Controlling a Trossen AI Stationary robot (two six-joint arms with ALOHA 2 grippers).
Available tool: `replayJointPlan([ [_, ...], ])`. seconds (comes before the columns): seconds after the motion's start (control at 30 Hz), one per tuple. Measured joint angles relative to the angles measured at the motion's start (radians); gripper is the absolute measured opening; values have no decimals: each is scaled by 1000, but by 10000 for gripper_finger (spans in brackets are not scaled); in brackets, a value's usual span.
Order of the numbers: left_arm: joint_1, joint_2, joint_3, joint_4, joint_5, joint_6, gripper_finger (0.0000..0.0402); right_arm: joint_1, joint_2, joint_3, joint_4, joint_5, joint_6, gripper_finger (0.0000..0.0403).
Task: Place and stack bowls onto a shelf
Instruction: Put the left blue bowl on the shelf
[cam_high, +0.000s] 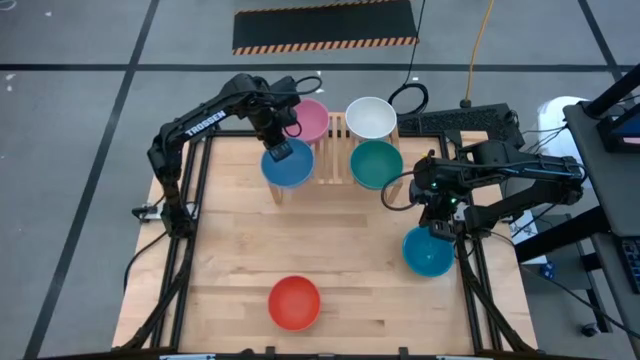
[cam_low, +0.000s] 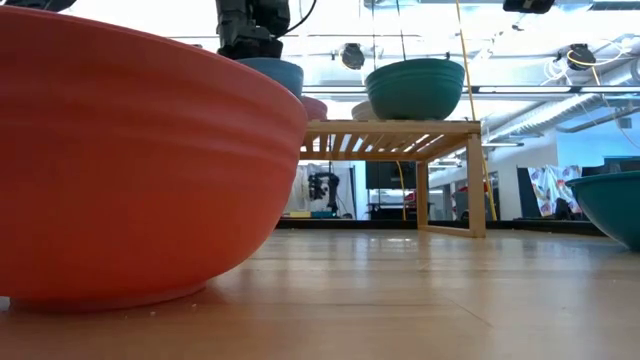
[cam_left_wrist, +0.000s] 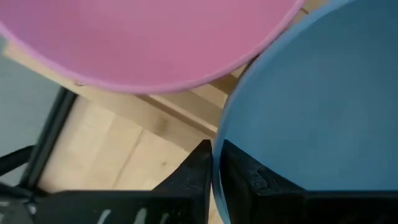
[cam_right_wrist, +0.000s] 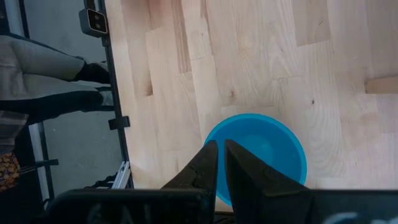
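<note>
My left end effector (cam_left_wrist: 212, 180) grips blue bowl (cam_high: 288, 165) rim on shelf (cam_high: 336, 150); right end effector (cam_right_wrist: 219, 171) narrow above teal-blue bowl (cam_right_wrist: 258, 155).

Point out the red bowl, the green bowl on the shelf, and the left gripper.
red bowl (cam_high: 294, 302): high view, centre of its inside.
green bowl (cam_high: 376, 164): high view, middle of its inside, on the shelf (cam_low: 390, 127).
left gripper (cam_high: 279, 150): high view, fingertips at the blue bowl (cam_high: 290, 168) rim.

Two black, jointed arms — the left arm (cam_high: 205, 125) lettered TROSSEN in white along one link, the right arm (cam_high: 520, 180) trailing looped black cables — each ending in dark, angular, matte jaws with roughened inner faces.
</note>
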Motion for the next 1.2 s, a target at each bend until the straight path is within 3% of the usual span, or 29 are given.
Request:
replayJointPlan([
  [0.13,0,0,0,0,-36,-7,41,0,0,0,0,0,0,25],
  [1.2,-35,-24,-1,6,-47,46,47,0,0,0,45,0,-22,25],
])
